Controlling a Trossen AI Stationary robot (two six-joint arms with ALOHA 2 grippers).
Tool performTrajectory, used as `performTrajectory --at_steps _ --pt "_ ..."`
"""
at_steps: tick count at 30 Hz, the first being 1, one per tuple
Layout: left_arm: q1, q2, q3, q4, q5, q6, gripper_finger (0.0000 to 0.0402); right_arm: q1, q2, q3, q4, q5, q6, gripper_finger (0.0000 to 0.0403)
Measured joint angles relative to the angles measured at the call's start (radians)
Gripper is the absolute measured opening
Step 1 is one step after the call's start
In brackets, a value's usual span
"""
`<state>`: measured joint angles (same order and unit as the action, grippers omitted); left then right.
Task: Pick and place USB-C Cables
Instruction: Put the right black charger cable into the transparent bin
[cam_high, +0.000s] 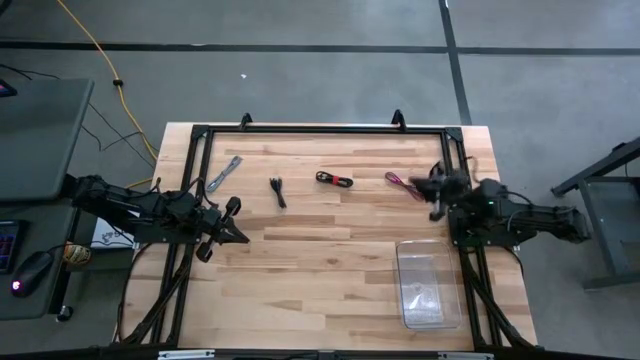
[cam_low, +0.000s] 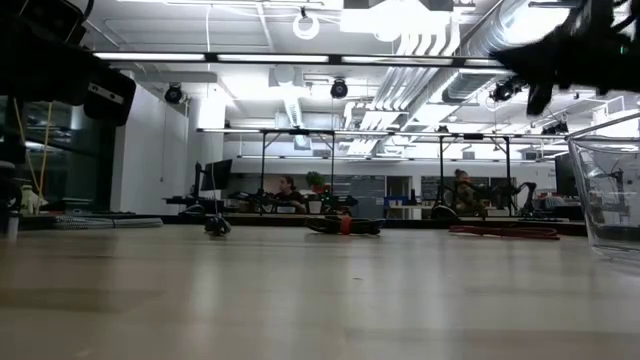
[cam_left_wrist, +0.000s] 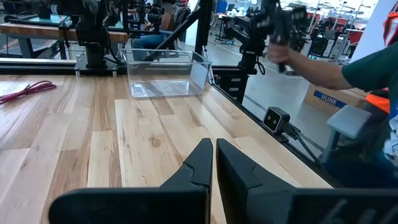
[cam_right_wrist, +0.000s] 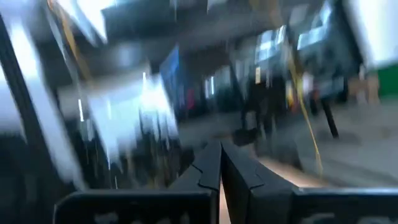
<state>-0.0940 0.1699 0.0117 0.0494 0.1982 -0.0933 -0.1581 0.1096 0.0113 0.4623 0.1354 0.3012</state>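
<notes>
Four small cable bundles lie in a row on the far half of the wooden table: silver-grey (cam_high: 224, 175), black (cam_high: 278, 192), black-and-red (cam_high: 335, 180) and pinkish-red (cam_high: 402, 185). The low view shows the black (cam_low: 217, 226), black-and-red (cam_low: 343, 224) and pinkish-red (cam_low: 503, 232) ones flat on the wood. My left gripper (cam_high: 240, 236) is shut and empty, near the table's left side, on the near side of the silver-grey cable. My right gripper (cam_high: 432, 188) is shut and empty, raised above the table just right of the pinkish-red cable.
A clear plastic bin (cam_high: 428, 285) stands at the table's near right and also shows in the left wrist view (cam_left_wrist: 165, 74). A black frame (cam_high: 320, 130) runs along the table's far edge. A person's arm in a green sleeve (cam_left_wrist: 367, 68) reaches in beyond the table's near side.
</notes>
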Motion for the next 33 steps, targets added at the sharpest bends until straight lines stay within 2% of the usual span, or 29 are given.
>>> performTrajectory --at_steps 2,4,8,10,13,17,21,26,33 --pt "0.000 0.000 0.000 0.000 0.000 0.000 0.0003 0.000 0.049 0.007 0.161 0.026 -0.004 0.0001" --pt "0.000 0.000 0.000 0.000 0.000 0.000 0.0003 0.000 0.114 0.058 0.182 0.030 -0.024 0.0004" --pt "0.000 0.000 0.000 0.000 0.000 0.000 0.0003 0.000 0.312 0.248 0.023 0.137 -0.081 0.0034" --pt "0.000 0.000 0.000 0.000 0.000 0.000 0.0003 -0.008 0.427 0.359 -0.091 0.183 -0.110 0.0063" --pt "0.000 0.000 0.000 0.000 0.000 0.000 0.0003 -0.039 0.602 0.531 -0.256 0.191 -0.118 0.0116" --pt "0.000 0.000 0.000 0.000 0.000 0.000 0.0003 -0.092 0.833 0.734 -0.468 0.118 -0.119 0.0187" --pt "0.000 0.000 0.000 0.000 0.000 0.000 0.0003 -0.137 1.054 0.862 -0.560 -0.021 -0.142 0.0235" --pt "0.000 0.000 0.000 0.000 0.000 0.000 0.0003 -0.163 1.303 0.955 -0.560 -0.137 -0.176 0.0249" --pt "0.000 0.000 0.000 0.000 0.000 0.000 0.0003 -0.163 1.569 1.028 -0.535 -0.140 -0.175 0.0250"
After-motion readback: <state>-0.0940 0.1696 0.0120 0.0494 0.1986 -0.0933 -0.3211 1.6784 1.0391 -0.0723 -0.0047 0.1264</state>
